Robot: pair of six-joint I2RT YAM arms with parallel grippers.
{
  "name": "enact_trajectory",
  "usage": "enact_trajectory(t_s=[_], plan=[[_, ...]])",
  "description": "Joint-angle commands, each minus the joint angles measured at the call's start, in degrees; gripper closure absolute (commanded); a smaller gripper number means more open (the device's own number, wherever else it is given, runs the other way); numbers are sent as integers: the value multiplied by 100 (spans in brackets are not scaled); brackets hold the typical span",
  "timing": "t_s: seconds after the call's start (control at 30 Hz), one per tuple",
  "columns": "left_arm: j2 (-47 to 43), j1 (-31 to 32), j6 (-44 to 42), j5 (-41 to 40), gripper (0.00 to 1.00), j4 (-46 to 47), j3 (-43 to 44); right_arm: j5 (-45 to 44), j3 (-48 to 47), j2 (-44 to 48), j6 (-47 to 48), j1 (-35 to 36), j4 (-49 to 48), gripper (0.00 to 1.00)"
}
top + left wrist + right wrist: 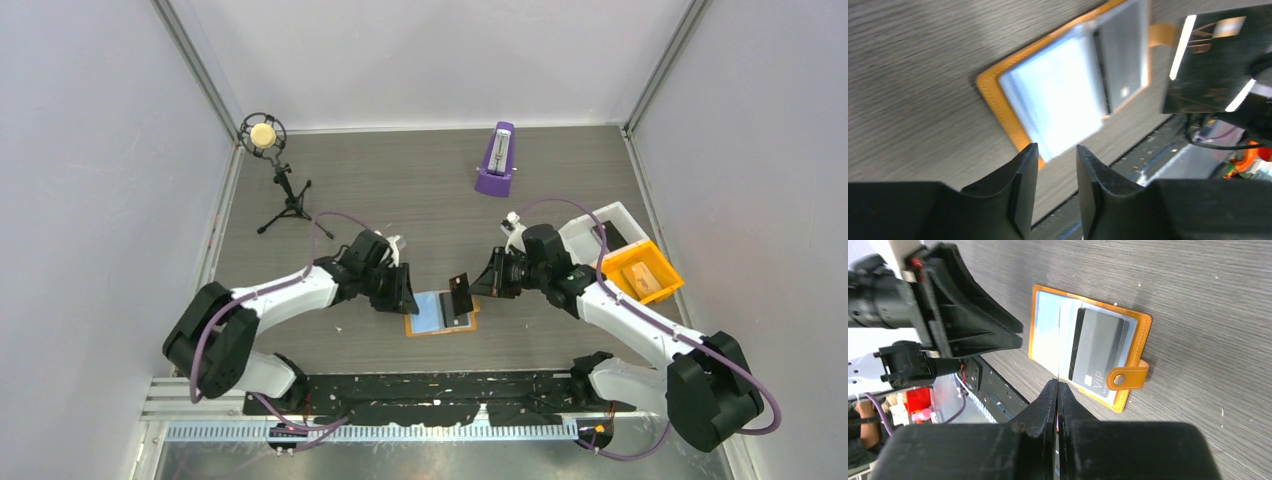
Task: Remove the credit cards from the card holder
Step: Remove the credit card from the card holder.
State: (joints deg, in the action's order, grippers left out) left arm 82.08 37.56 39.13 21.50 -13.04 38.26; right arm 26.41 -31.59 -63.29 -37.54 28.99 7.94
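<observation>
The orange card holder point(441, 328) point(998, 100) point(1139, 326) lies open on the table between the two arms. A light blue card point(430, 308) point(1058, 95) point(1045, 330) covers its left half, and a dark grey card point(1098, 350) point(1123, 50) sits in its right pocket beside the snap tab point(1128, 377). My right gripper point(478, 285) point(1058, 383) is shut on a black card point(461, 296) point(1213, 65), held on edge just above the holder. My left gripper point(408, 300) point(1057, 150) hovers at the holder's left edge, open and holding nothing.
A purple metronome point(496, 160) stands at the back, and a microphone on a tripod point(268, 140) at the back left. A white bin point(600, 225) and an orange bin point(640, 272) sit to the right, by my right arm. A black strip point(440, 385) runs along the table's near edge.
</observation>
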Motion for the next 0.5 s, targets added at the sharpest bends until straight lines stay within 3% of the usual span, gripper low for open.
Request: enact_trajectory(t_s=[0.0,0.23,0.47], plan=[[-807,1,9,234,58,-361,520,481,-480,94,688,-34,471,95],[-1425,1,-247,604,43,-305,755,1577,-671,67,1074,-34,550,95],[-1470,-1,-314,1487,40,326,685,2499,-394,166,683,126,-251,95]])
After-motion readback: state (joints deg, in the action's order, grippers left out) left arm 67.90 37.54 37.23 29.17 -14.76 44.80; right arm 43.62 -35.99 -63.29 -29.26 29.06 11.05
